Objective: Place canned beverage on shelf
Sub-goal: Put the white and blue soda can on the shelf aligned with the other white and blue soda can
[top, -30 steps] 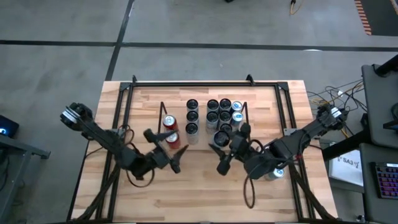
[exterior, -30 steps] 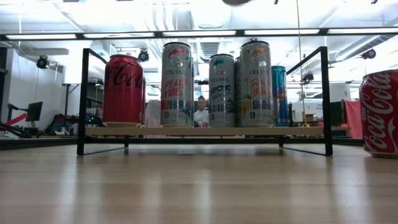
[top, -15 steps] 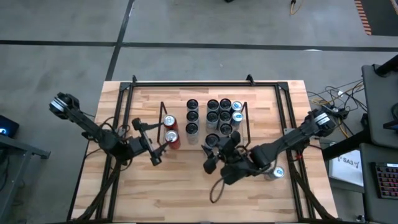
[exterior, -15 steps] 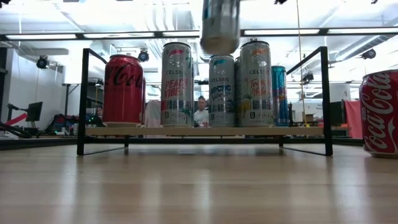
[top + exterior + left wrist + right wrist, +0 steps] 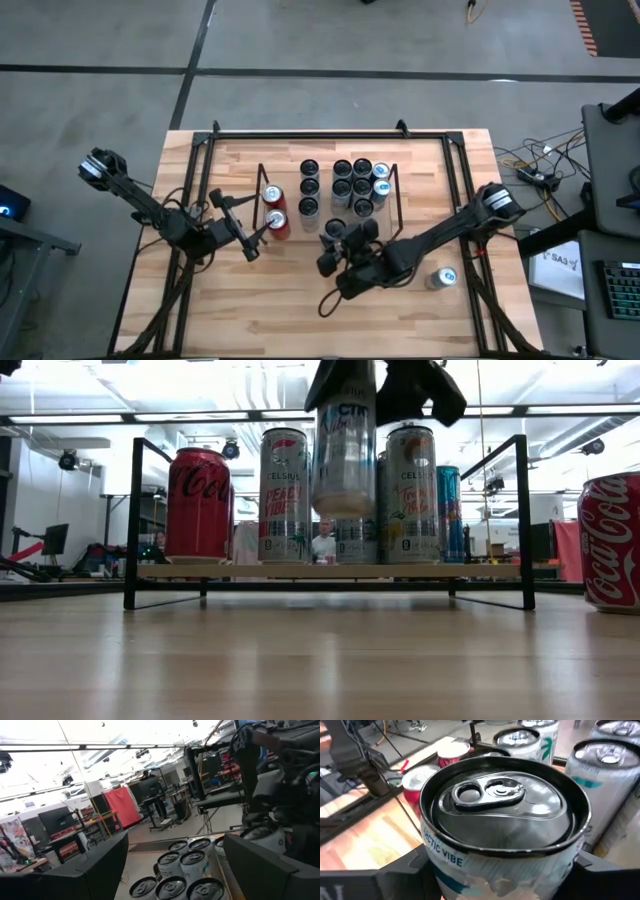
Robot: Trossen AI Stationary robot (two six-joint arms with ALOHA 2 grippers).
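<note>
Right gripper [image 5: 337, 240] clamped on silver can [image 5: 343, 455], lifted clear of bench [image 5: 300, 310] just before shelf [image 5: 330, 571], left gripper [image 5: 252, 222] fingers apart beside red cans [image 5: 275, 210]

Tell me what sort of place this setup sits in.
Probably a robotics lab or workshop. Beyond the shelf of cans, the low view shows open ceiling lights and more workstations with a seated person; the high view shows bare concrete floor and loose cables beside the wooden table.
</note>
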